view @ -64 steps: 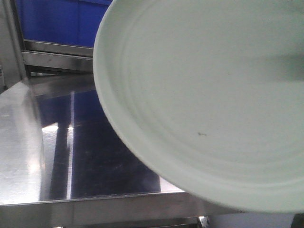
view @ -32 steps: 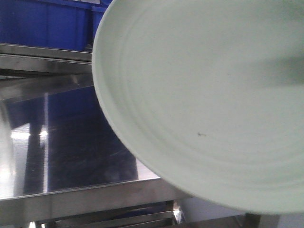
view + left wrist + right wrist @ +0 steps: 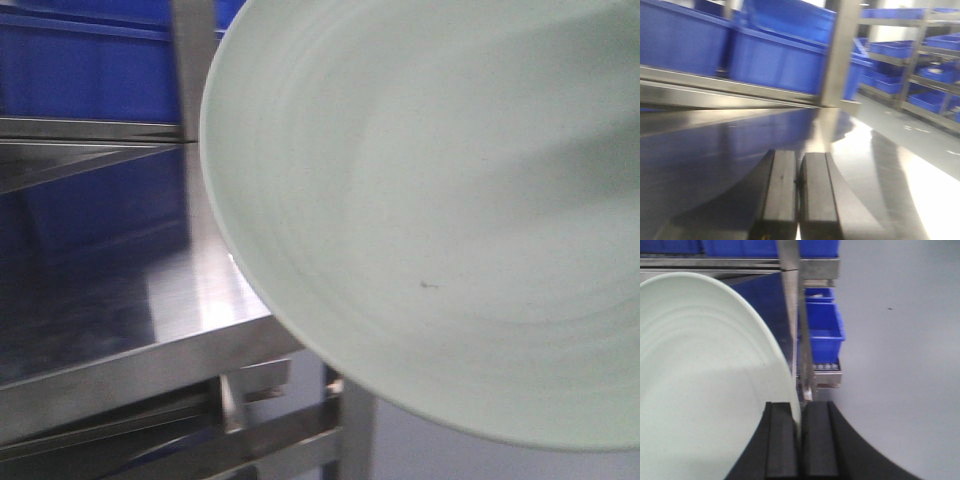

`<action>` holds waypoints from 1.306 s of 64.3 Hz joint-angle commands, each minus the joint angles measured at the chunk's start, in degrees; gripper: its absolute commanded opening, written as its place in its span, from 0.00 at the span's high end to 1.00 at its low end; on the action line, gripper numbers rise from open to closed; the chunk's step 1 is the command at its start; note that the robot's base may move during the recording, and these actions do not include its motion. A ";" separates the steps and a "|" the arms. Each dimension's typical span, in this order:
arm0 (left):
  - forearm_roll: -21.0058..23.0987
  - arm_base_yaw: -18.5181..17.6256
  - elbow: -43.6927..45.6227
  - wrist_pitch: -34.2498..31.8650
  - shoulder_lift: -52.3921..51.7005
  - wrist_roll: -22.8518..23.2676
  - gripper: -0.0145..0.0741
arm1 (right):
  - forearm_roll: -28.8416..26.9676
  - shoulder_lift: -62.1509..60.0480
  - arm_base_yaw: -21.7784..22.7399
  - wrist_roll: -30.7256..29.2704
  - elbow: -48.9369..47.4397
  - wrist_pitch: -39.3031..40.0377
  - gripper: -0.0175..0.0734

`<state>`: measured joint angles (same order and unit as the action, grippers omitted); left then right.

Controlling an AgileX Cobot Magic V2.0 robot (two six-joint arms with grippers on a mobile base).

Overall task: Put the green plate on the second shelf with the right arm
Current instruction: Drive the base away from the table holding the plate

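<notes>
light: dim, cool | blur — all views | glare: steel shelf [image 3: 205,295]

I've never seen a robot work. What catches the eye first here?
A pale mint-green round plate fills most of the front view, pinched at its rim by the black right gripper. Behind it stand a shiny stainless-steel shelf and bright blue plastic bins; the black left gripper is shut, holding nothing.
</notes>
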<state>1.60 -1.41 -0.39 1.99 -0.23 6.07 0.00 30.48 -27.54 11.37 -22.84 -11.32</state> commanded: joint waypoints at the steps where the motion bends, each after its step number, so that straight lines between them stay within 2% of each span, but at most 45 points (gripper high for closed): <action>1: 0.47 0.07 -2.34 -5.05 -1.12 0.19 0.69 | 0.00 -0.14 0.04 0.30 -1.93 6.52 0.75; 84: 0.47 0.07 -2.34 -5.05 -1.12 0.19 0.69 | 0.00 -0.14 0.04 0.30 -1.87 6.23 0.75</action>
<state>1.60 -1.41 -0.39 2.03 -0.23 6.07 0.00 30.39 -27.54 11.37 -22.71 -11.32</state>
